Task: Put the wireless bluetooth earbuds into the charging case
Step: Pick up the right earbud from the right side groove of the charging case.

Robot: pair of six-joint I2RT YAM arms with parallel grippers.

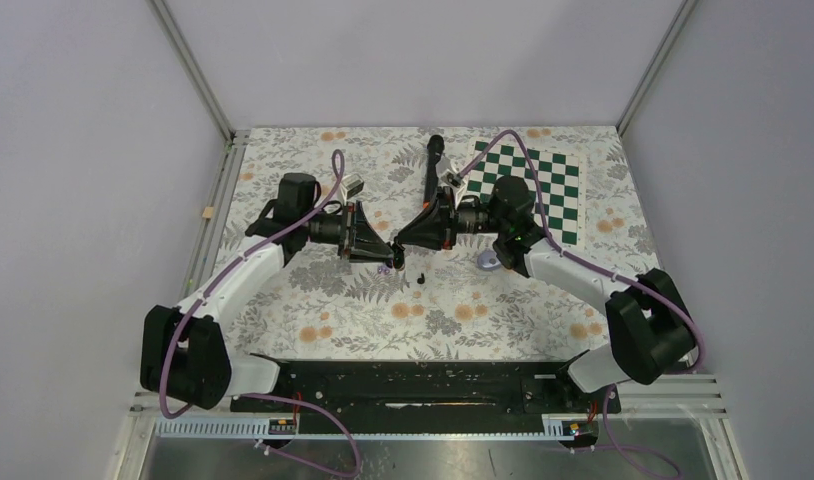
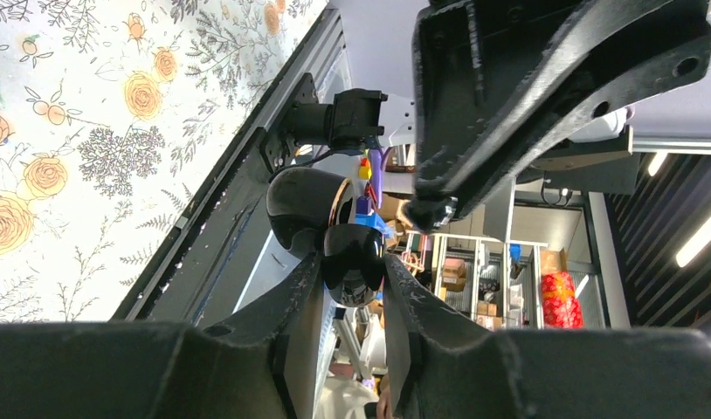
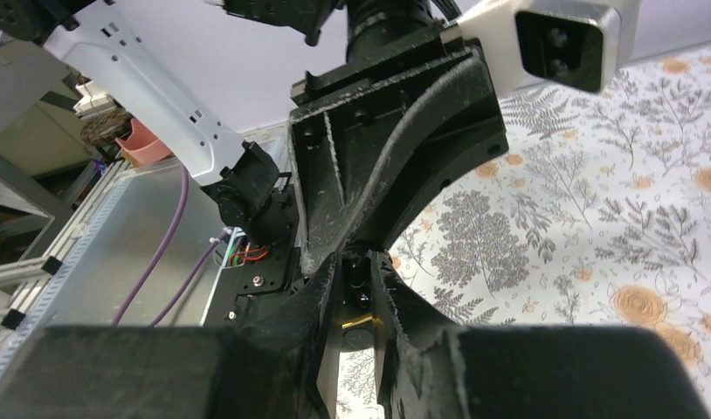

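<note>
My left gripper [image 1: 390, 252] and right gripper [image 1: 402, 243] meet tip to tip above the middle of the floral table. In the left wrist view my left gripper [image 2: 353, 266] is shut on the glossy black charging case [image 2: 353, 249]. Its open lid [image 2: 304, 205] has a gold ring behind it. My right gripper [image 2: 424, 215] hovers just beside the case. In the right wrist view my right gripper [image 3: 357, 266] is shut on a small black earbud [image 3: 361, 281], right above the case's gold rim [image 3: 356, 324]. Another black earbud [image 1: 421, 277] lies loose on the table.
A long black microphone [image 1: 433, 160] lies at the back centre. A green-and-white checkered mat [image 1: 543, 185] sits at the back right. A pale purple rounded item [image 1: 488, 262] rests under the right arm, and a purple speck [image 1: 383, 268] lies below the left gripper.
</note>
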